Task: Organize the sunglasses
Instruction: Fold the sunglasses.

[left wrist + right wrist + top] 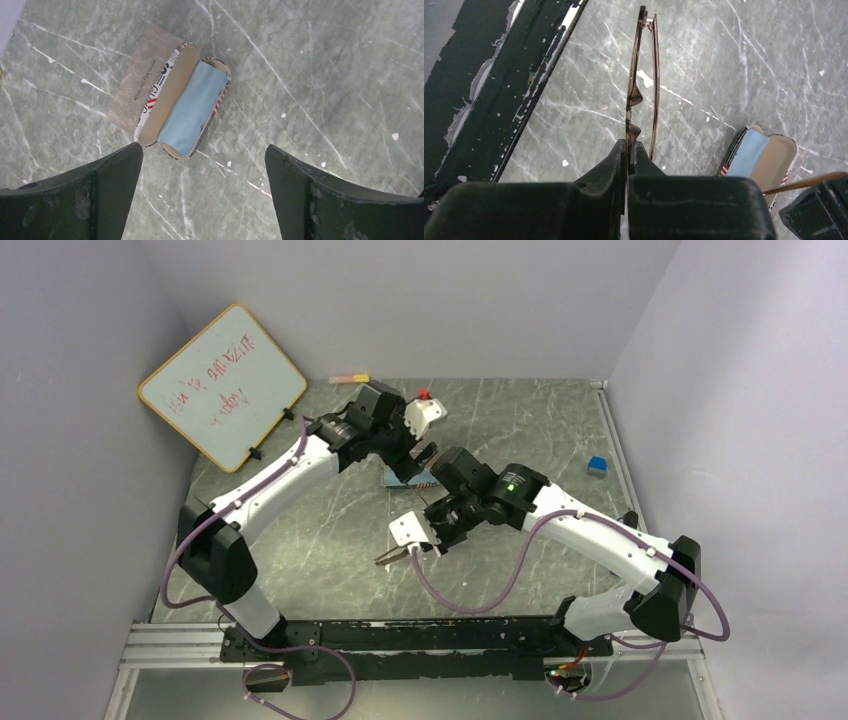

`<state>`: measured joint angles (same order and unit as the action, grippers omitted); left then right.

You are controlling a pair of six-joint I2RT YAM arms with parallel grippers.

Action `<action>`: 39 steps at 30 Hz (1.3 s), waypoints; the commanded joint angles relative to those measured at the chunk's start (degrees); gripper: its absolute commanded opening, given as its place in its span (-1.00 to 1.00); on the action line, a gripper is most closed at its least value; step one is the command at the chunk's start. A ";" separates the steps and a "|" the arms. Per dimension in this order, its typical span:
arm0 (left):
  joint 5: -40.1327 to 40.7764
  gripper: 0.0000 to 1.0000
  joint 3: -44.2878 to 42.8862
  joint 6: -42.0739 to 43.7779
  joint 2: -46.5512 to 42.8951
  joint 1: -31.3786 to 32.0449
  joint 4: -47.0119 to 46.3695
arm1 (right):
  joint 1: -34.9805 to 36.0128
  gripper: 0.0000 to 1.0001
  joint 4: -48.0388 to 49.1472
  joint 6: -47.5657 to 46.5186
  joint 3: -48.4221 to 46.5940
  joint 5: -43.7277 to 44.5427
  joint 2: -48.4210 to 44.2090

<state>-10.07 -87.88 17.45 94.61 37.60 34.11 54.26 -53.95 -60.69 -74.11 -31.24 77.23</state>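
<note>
With the right tool (630,146) clamped on the brown sunglasses (631,95) and the left tool (202,152) wide above the open case (176,107), ease them in flat.

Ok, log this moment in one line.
left gripper: open, above case | right gripper: shut on brown sunglasses | case: open, blue cloth inside, no glasses | grey pouch: beside case

Grey pouch (142,80), 10 o'clock, left wrist view: one line of black capitals ending "FOR CHINA". Whiteboard (222,385), 10 o'clock, top view: red handwriting, illegible.
</note>
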 commanded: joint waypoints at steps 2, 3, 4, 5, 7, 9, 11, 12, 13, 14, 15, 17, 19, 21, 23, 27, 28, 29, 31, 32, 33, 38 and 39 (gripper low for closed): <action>-4.17 0.93 2.73 1.62 -5.37 0.34 -0.13 | -0.60 -1.00 4.88 2.51 -1.24 3.25 0.10; -4.32 0.93 3.16 1.69 -5.74 0.36 0.04 | -0.71 -1.00 5.35 2.77 -1.10 3.59 0.00; -4.50 0.93 3.78 1.70 -6.10 0.36 0.02 | -0.96 -1.00 5.97 3.15 -0.94 4.05 -0.12; -4.82 0.93 4.23 1.63 -6.37 0.35 0.18 | -1.11 -1.00 6.45 3.47 -0.87 4.24 -0.26; -5.38 0.93 4.82 1.62 -6.73 0.40 0.60 | -1.57 -1.00 7.21 3.84 -0.74 4.49 -0.49; -5.83 0.93 5.06 1.69 -6.66 0.58 1.28 | -1.90 -1.00 8.31 4.54 -0.48 5.28 -0.71; -6.25 0.93 5.17 1.87 -6.48 0.75 1.97 | -2.01 -1.00 8.60 4.58 -0.57 5.91 -0.68; -6.26 0.93 5.24 1.88 -6.40 0.84 2.15 | -2.01 -1.00 8.85 4.79 -0.60 6.23 -0.68; -6.27 0.93 5.32 1.81 -6.37 0.84 2.18 | -1.99 -1.00 9.31 4.97 -0.52 6.89 -0.68; -6.35 0.93 5.22 1.75 -6.34 0.86 2.32 | -1.99 -1.00 9.76 5.15 -0.51 7.66 -0.63; -6.49 0.93 5.17 1.67 -6.33 0.94 2.48 | -2.00 -1.00 10.45 5.40 -0.36 8.89 -0.67; -6.89 0.93 4.96 1.49 -6.30 0.96 2.96 | -1.98 -1.00 11.60 5.84 -0.13 11.04 -0.68; -7.50 0.93 4.75 1.37 -6.32 0.98 3.43 | -2.06 -1.00 13.13 6.52 0.20 13.23 -0.74; -7.93 0.93 4.73 1.19 -6.37 1.02 3.74 | -2.05 -1.00 14.97 7.72 0.55 15.27 -0.84; -8.49 0.93 4.80 1.02 -6.30 1.15 3.92 | -2.10 -1.00 16.97 9.25 0.91 17.07 -0.96; -9.61 0.93 4.91 0.81 -6.02 1.24 4.36 | -2.06 -1.00 21.20 12.23 1.63 20.92 -1.20; -9.74 0.93 4.95 0.68 -6.06 1.24 4.32 | -2.05 -1.00 22.33 12.90 1.80 22.01 -1.21; -9.91 0.93 4.90 0.51 -6.15 1.19 4.24 | -2.03 -1.00 23.46 13.79 1.97 23.27 -1.21; -10.16 0.93 4.63 0.27 -6.21 1.24 4.30 | -2.06 -1.00 24.81 14.73 1.91 24.78 -1.26; -9.91 0.93 4.38 -0.05 -6.26 1.22 4.30 | -2.07 -1.00 24.57 14.80 1.63 24.60 -1.28; -8.90 0.93 4.23 -0.87 -6.34 1.24 3.82 | -2.05 -1.00 23.77 14.63 1.23 23.69 -1.24; 3.22 0.93 1.91 -4.84 -7.00 -1.30 -0.37 | -2.09 -1.00 16.23 12.22 -0.28 15.30 -1.12; 3.64 0.93 1.02 -5.48 -7.06 -2.85 -0.74 | -2.09 -1.00 15.12 12.13 -0.19 13.98 -1.12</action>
<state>-12.82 -82.67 15.77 89.60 38.04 36.36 52.40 -37.15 -47.79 -71.68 -12.45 77.67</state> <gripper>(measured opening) 0.966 0.029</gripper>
